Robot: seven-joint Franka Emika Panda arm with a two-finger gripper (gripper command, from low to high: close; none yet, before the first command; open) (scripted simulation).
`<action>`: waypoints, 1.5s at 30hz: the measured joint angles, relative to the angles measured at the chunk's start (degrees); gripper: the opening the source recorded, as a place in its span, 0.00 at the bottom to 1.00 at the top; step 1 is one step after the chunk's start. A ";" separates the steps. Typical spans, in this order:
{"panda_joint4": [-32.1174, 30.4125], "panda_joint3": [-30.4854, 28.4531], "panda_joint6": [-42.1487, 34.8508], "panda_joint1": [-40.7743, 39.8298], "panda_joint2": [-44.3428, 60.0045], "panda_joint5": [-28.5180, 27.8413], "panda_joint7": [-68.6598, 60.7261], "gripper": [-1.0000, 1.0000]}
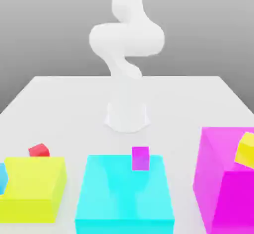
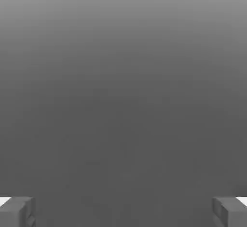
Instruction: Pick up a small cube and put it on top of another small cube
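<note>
A small red cube [image 1: 38, 150] lies on the table behind the big yellow block [image 1: 34, 188]. On the big cyan block [image 1: 125, 193] stands a small purple cube [image 1: 140, 158]. A small yellow cube [image 1: 246, 149] rests tilted on the big magenta block [image 1: 225, 178]. At the exterior view's left edge a small blue cube [image 1: 2, 177] sits on the yellow block. In the hand view my gripper [image 2: 123, 212] is open, its two fingertips [image 2: 17, 212] far apart with nothing between them, facing plain grey background.
The white arm [image 1: 127, 44] rises from its base [image 1: 127, 116] at the table's middle and bends up out of the exterior view. The three big blocks line the near side of the white table [image 1: 188, 104].
</note>
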 joint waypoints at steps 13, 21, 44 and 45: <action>-17.58 -13.89 18.47 -16.42 26.77 -5.45 1.50 0.50; -27.04 -19.80 29.91 -26.06 43.60 5.24 -7.45 0.50; -28.02 -9.43 27.72 -30.70 41.05 2.95 -1.61 0.00; -28.17 -8.28 26.26 -29.06 39.38 2.58 1.31 0.00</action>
